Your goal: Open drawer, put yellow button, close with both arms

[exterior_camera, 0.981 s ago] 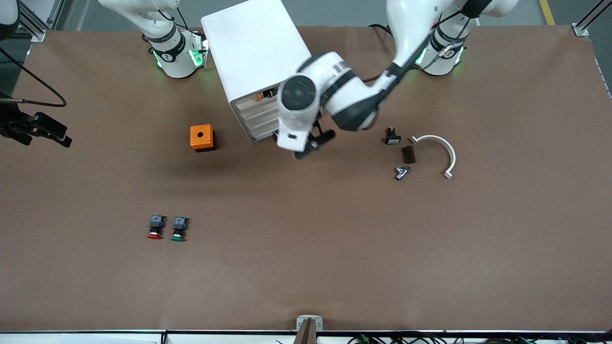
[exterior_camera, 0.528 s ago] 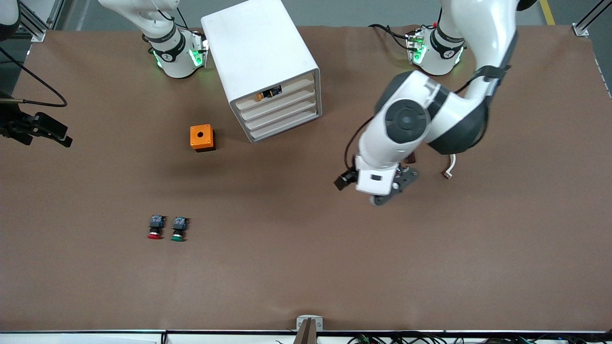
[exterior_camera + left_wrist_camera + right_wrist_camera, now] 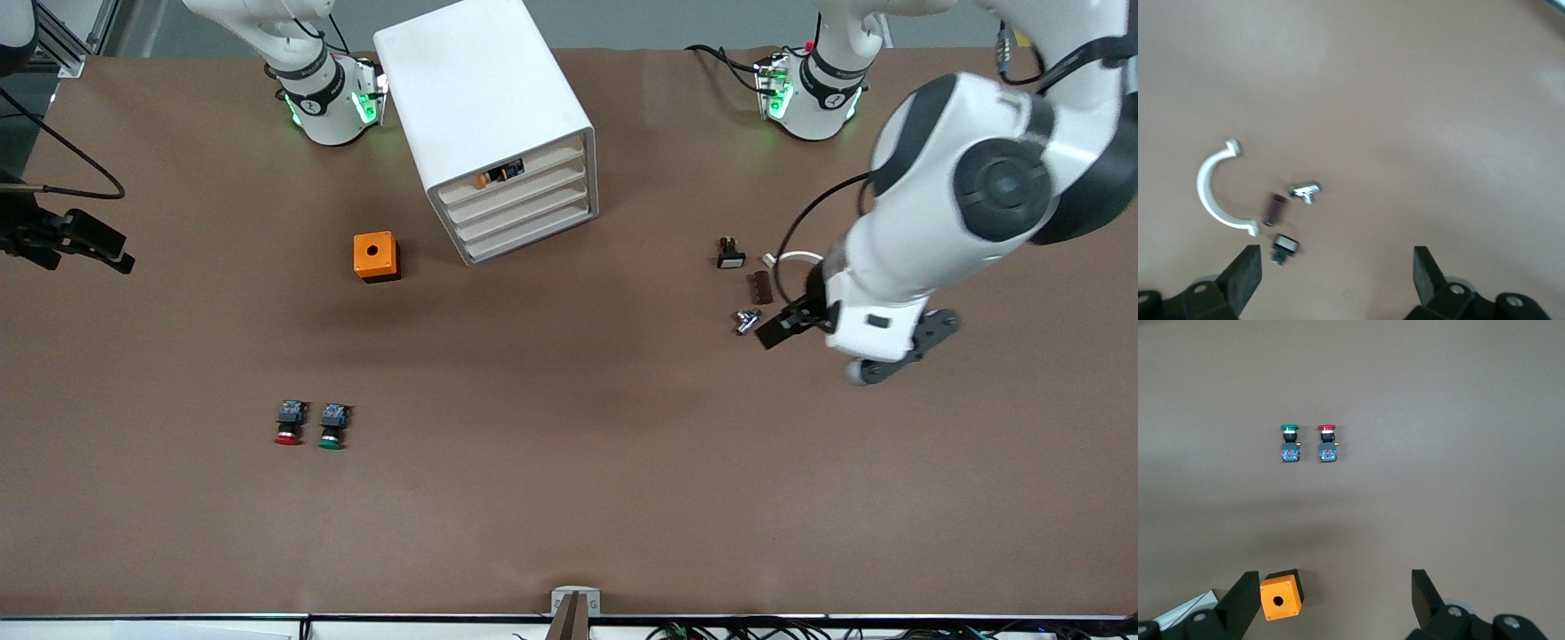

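The white cabinet (image 3: 484,98) stands between the arm bases. Its top drawer (image 3: 533,169) sits level with the three lower ones. The yellow button (image 3: 485,179) lies inside it and shows through the gap above the drawer's front. My left gripper (image 3: 782,325) hangs open and empty over the table near the left arm's end, away from the cabinet; in the left wrist view (image 3: 1336,252) its fingers are spread wide. My right gripper (image 3: 1333,580) is at the left edge of the front view; it is open and empty, high over the orange cube.
An orange cube with a hole (image 3: 376,255) sits beside the cabinet. Red-capped (image 3: 287,424) and green-capped (image 3: 332,425) buttons lie nearer the front camera. A small black switch (image 3: 731,255), a brown piece (image 3: 761,286), a metal piece (image 3: 745,320) and a white curved clamp (image 3: 1208,193) lie by the left gripper.
My left arm has swung from in front of the cabinet's drawers toward its own end of the table, over the small parts. The drawers are uncovered. The right arm has not moved.
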Action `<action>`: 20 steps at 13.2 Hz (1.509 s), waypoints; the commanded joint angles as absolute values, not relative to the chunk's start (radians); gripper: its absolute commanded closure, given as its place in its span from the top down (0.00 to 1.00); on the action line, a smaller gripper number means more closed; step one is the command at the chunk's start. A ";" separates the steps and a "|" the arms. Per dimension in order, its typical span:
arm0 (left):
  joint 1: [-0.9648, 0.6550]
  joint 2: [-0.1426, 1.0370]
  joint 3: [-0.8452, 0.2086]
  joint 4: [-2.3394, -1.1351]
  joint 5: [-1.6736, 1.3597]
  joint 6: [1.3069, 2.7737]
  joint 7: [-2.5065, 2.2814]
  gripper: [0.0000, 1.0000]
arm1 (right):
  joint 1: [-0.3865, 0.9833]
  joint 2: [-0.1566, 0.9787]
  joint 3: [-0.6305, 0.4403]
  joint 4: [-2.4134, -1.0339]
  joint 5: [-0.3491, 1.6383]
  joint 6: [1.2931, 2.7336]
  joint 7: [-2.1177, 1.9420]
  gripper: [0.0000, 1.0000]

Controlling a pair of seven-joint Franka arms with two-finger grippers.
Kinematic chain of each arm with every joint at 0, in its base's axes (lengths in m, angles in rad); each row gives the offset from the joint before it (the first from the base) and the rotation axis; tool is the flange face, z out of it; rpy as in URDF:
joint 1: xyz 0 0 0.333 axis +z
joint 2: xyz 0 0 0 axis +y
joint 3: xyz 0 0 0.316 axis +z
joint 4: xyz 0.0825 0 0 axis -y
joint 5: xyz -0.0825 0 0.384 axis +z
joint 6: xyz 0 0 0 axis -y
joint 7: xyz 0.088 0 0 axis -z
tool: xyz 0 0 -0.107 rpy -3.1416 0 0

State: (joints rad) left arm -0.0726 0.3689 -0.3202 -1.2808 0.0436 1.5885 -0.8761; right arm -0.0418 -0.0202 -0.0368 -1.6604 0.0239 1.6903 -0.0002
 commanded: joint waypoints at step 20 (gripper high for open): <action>-0.040 -0.210 -0.094 -1.790 0.014 1.601 -0.226 1.00 | -0.061 -0.052 -0.023 -1.684 0.014 1.690 -0.008 1.00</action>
